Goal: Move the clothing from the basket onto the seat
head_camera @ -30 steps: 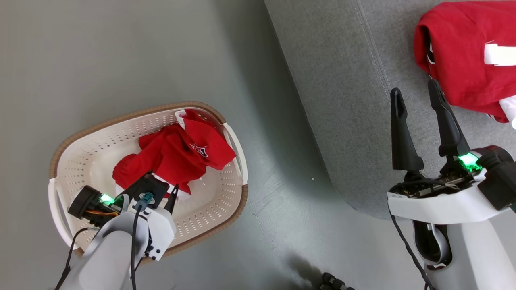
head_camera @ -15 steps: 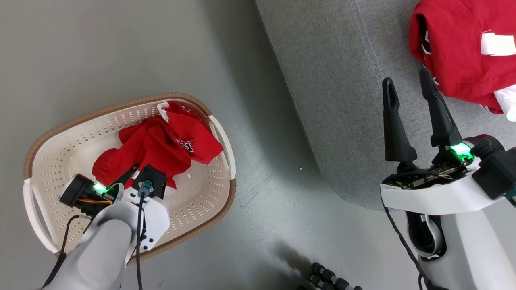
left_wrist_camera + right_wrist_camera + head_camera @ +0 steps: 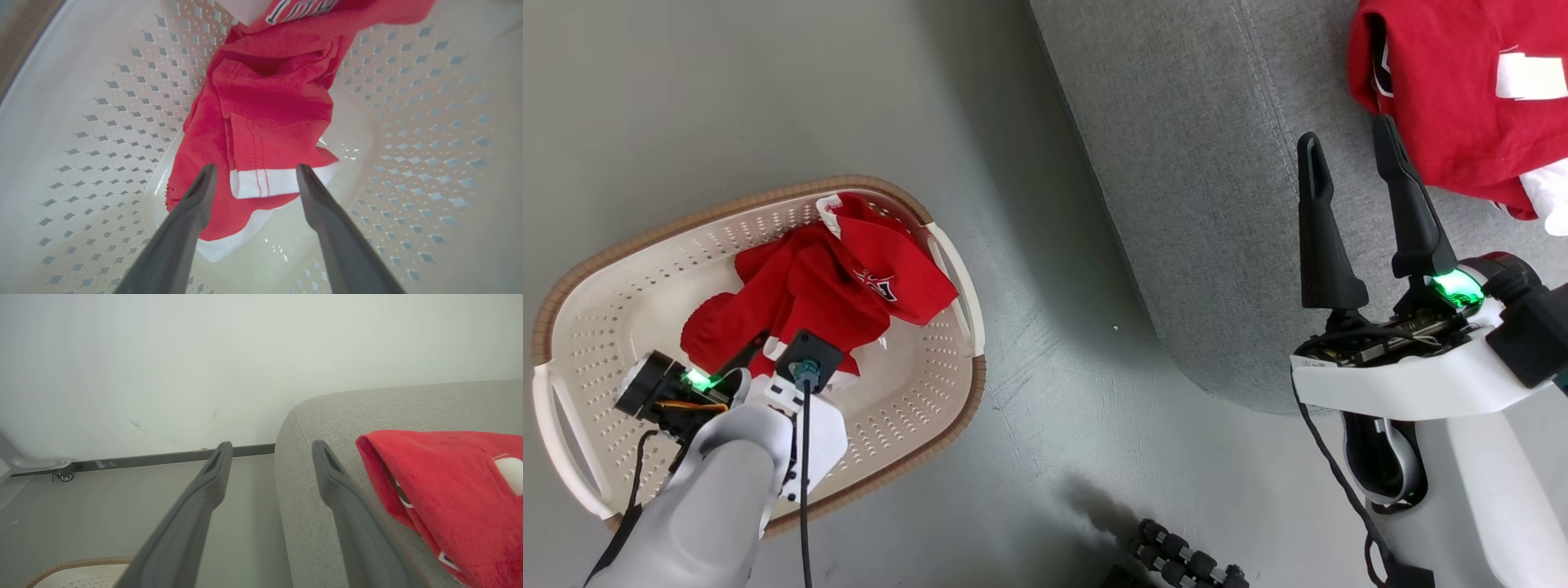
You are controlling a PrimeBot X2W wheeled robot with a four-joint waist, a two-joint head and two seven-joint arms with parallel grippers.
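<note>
The basket stands on the floor at the left with a heap of red clothing inside it. My left gripper reaches down into the basket. In the left wrist view it is open, its fingertips on either side of the white-trimmed edge of the clothing, without closing on it. The grey seat is at the right with another red garment lying on it. My right gripper hovers open and empty above the seat, just left of that garment.
A strip of grey floor runs between basket and seat. A dark ribbed part lies at the bottom edge. In the right wrist view a pale wall with a dark skirting and a small caster stand beyond the seat's corner.
The whole head picture has shifted left and up, so the camera moved. My left gripper stays at the near edge of the clothing in the basket. Both grippers remain open.
</note>
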